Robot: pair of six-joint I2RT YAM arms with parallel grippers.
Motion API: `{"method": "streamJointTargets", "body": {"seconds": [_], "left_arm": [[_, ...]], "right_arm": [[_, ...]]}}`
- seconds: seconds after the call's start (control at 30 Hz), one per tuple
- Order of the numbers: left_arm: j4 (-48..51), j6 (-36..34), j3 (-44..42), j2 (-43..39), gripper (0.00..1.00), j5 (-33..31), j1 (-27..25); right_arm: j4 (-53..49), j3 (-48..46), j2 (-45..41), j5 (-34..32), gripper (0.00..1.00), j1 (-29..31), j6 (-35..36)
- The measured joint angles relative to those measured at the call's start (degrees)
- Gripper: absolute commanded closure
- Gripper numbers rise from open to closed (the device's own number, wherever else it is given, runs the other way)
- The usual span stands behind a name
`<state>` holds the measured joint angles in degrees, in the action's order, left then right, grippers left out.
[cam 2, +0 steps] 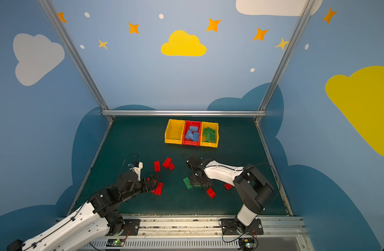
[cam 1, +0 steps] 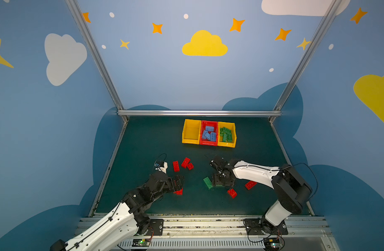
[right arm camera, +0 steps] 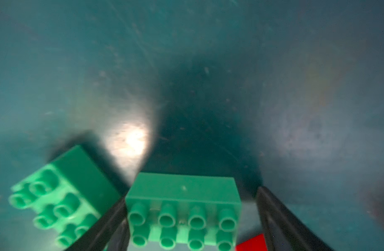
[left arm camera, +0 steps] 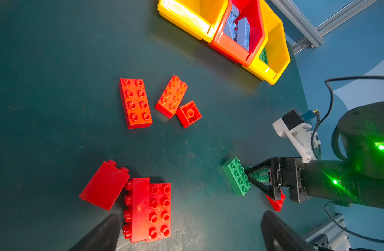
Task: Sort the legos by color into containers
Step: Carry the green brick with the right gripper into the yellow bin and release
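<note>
Top views: right gripper (cam 1: pixel 222 182) hides its own fingertips; loose green lego (cam 1: pixel 207 182) lies just beside it. Containers (cam 1: pixel 208 142): red bin holds blue legos (cam 1: pixel 208 134), the yellow bin on its right holds green legos (cam 1: pixel 226 133).
Left wrist: left gripper (left arm camera: pixel 191 217) jaws wide apart, fingers cut off by the frame; red legos (left arm camera: pixel 149 210) between them.
Right wrist: blurred. Jaws apart around second green lego (right arm camera: pixel 183 208), unclamped.

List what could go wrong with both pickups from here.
1. The fingers of the right gripper straddle one green studded plastic brick, but a second green brick sits right beside one finger; closing could shove it.
2. The open left gripper hangs over two red studded bricks lying side by side; it could catch both.
</note>
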<state>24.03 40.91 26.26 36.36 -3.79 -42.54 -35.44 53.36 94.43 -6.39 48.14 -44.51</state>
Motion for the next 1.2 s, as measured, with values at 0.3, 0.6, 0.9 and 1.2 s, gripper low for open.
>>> {"method": "streamJointTargets", "body": {"seconds": [0.3,0.6,0.9,1.2], "left_arm": [[2.0,-0.2,0.5,0.1,0.0,-0.4,0.0],[0.9,-0.2,0.8,3.4,0.0,-0.4,0.0],[-3.5,-2.6,10.9,19.2,0.0,-0.1,0.0],[-5.0,-4.7,23.7,36.6,0.0,-0.2,1.7]], "right_arm": [[1.8,-2.1,-2.1,0.4,0.55,-1.7,-0.4],[-3.2,1.0,-3.5,1.3,0.6,-5.7,3.5],[-4.8,29.0,3.7,1.4,0.58,-21.3,13.7],[-5.9,59.8,30.1,2.7,0.55,-29.2,19.7]]}}
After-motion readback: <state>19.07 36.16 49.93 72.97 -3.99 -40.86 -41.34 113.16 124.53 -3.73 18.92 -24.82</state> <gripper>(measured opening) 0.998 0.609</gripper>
